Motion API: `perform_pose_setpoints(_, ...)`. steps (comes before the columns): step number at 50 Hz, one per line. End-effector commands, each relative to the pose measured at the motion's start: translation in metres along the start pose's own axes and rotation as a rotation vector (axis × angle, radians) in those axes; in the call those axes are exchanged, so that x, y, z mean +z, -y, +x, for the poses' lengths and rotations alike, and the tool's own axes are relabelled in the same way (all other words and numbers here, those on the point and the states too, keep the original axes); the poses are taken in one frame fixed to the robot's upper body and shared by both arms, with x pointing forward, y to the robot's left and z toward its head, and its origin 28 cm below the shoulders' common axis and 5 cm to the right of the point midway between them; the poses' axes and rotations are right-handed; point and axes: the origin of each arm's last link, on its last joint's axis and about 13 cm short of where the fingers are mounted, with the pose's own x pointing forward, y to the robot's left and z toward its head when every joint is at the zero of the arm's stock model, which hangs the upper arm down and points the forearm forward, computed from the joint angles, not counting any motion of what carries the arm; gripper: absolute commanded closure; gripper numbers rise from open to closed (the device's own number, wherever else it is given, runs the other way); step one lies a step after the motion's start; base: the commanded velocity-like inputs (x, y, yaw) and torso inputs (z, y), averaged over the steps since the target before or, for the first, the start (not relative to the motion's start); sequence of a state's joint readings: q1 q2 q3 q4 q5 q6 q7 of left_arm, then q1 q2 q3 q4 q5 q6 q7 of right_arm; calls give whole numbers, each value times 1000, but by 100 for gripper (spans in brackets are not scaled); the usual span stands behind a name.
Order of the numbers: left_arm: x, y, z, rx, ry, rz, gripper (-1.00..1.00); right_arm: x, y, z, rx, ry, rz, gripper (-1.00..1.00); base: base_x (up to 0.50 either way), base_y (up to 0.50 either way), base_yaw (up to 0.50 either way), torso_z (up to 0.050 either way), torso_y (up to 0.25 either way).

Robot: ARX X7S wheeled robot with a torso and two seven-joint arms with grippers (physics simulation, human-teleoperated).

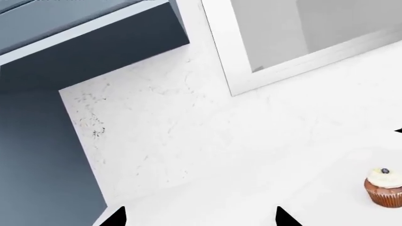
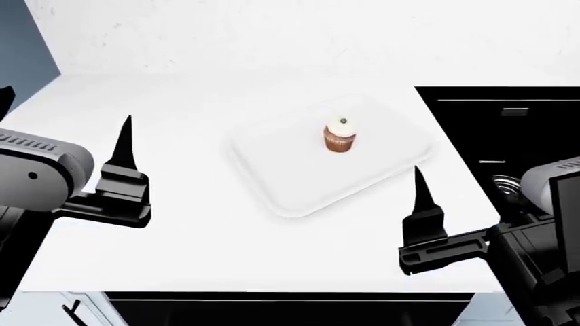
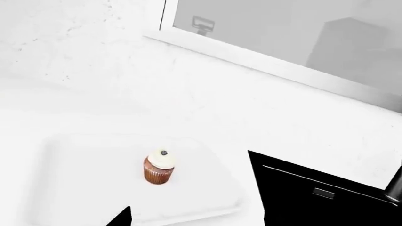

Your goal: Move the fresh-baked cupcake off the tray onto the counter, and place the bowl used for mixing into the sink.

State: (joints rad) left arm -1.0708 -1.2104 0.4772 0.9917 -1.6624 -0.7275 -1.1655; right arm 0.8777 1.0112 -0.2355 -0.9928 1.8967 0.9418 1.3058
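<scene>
As the left wrist view showed it, the cupcake (image 1: 384, 186) stood at the picture's edge on white surface, with speckled worktop (image 1: 188, 141) spreading beyond it toward a framed window (image 1: 301, 42). Only the two dark tips of the left end effector (image 1: 199, 217) showed, set well apart with nothing between them.

In the head view, the cupcake stood upright near the middle of the white tray (image 2: 290, 190), which lay on the worktop just beside the black sink (image 2: 507, 129). The left end effector (image 2: 122, 170) hovered well apart from the tray; the right end effector (image 2: 422, 217) hung near the tray's front corner. Each showed a single finger there, so its spread could not be told from that view. No bowl was visible.

The right wrist view looked down on cupcake, tray and sink edge; two dark tips showed, holding nothing.

The cupcake step seemed not yet begun. The next move probably called for the nearer right arm to descend over the cupcake and close gently on its ridged base.
</scene>
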Motion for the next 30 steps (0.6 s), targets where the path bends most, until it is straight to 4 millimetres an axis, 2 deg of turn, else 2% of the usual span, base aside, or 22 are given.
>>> perform_pose_setpoints(1,1,-1,1,3,-1,-5,-100,2,0,-1,6,8,-3,-100,266,1,0,0,0)
perform_pose_setpoints(18,-1,0,0,3,-2,-1,-100,-2,-1,0,14,-5,-14,-100,241,1,0,0,2)
perform_pose_setpoints(30,0,-1,1,4,-1,1,-100,-1,-3,1,24,9,-14,-100,47,0,0,0,2)
